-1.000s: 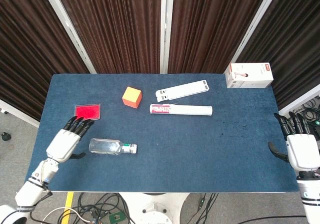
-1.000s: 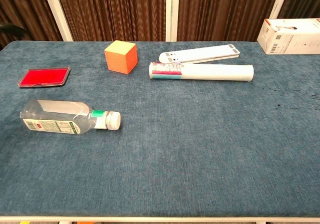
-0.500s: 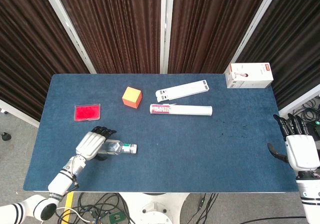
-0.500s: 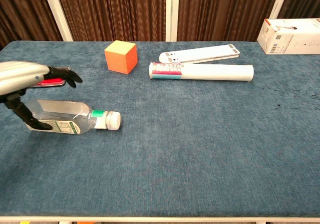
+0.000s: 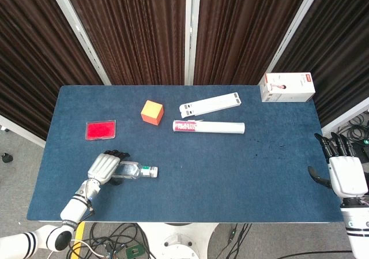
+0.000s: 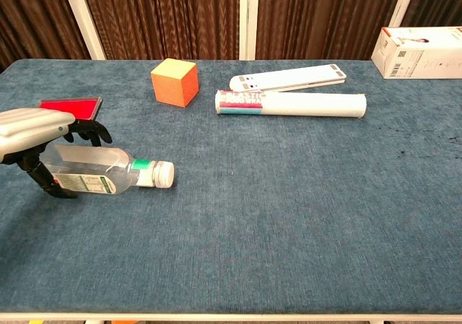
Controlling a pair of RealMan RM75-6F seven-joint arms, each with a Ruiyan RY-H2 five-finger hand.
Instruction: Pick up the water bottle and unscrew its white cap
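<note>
Tabletop: water bottle [image 6: 94, 173] under left robot hand [image 6: 36, 128]

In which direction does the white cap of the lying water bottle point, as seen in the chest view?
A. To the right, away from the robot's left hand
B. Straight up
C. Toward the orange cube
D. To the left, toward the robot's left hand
A: the water bottle lies on its side, with its white cap at the right end and the left hand over the opposite end.
</note>
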